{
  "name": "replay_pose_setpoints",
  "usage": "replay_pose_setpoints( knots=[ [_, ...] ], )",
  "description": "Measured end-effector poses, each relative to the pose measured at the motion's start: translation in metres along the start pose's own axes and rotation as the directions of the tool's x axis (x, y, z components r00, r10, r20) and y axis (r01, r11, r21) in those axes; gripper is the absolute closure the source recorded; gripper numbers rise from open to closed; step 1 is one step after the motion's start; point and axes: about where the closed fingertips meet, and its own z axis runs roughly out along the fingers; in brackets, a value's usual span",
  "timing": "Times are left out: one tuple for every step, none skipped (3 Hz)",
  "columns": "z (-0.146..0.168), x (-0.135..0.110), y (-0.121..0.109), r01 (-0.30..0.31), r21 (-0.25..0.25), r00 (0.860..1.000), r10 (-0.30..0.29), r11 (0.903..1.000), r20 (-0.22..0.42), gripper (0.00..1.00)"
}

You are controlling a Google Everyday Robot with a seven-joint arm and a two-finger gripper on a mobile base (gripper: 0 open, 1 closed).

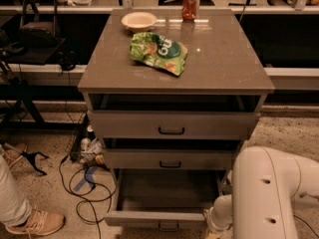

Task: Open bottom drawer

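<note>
The bottom drawer [164,195] of the grey cabinet [174,63] stands pulled well out, showing its flat grey interior. Its narrow front panel [149,218] carries a small black loop handle [168,227] at the lower edge of the view. My gripper [212,229] is low at the drawer's front right corner, on the end of the white arm [269,193] that fills the bottom right. The mid-sized drawer [169,159] and the tallest drawer [172,125] above it are each slightly ajar.
On the cabinet top lie a green chip bag [158,51], a cream bowl [139,20] and a red can [189,5]. Cables and clutter [84,178] lie on the floor at the left. A person's leg and shoe [30,222] are at the bottom left.
</note>
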Motion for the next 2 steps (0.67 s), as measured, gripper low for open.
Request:
replay_pose_setpoints(
  knots=[
    [-0.0042,0.0009,0.0128,0.011,-0.009,1.000,-0.011,0.9999,-0.006,0.70],
    [-0.0080,0.0025,0.0222,0.013,-0.010,1.000,-0.013,0.9999,-0.006,0.93]
  ],
)
